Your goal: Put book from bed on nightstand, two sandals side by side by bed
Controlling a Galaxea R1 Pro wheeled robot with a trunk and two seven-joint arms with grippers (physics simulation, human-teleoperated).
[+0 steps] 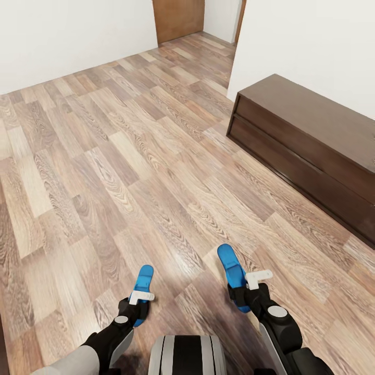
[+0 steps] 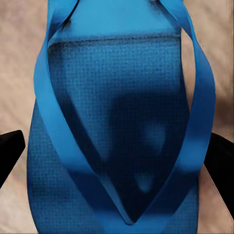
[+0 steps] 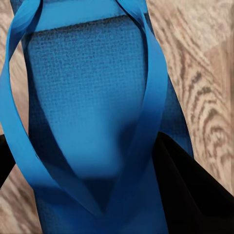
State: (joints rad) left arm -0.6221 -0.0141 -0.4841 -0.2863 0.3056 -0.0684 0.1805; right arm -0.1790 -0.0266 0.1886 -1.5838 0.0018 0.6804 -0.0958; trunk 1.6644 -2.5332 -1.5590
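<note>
With each sandal jutting forward from its gripper, long axis across the fingers: left gripper (image 1: pixel 136 306) clamped on left sandal (image 1: pixel 142 284), right gripper (image 1: pixel 244 297) on right sandal (image 1: pixel 232 271); well apart above floor (image 1: pixel 130 172), bench (image 1: pixel 312 146) right.

Blue sandal (image 2: pixel 122 126) w/ straps, close-up — black fingers (image 2: pixel 9 153) either side, wood floor (image 2: pixel 19 53) behind.

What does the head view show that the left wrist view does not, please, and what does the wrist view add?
Head view alone: the dark-wood bench by the white wall, a brown door at the far end, and the right gripper holding the second sandal. Left wrist view alone: the woven footbed texture and the V-shaped strap up close. Both: the blue sandal held in the left gripper, and the wood-plank floor.
</note>
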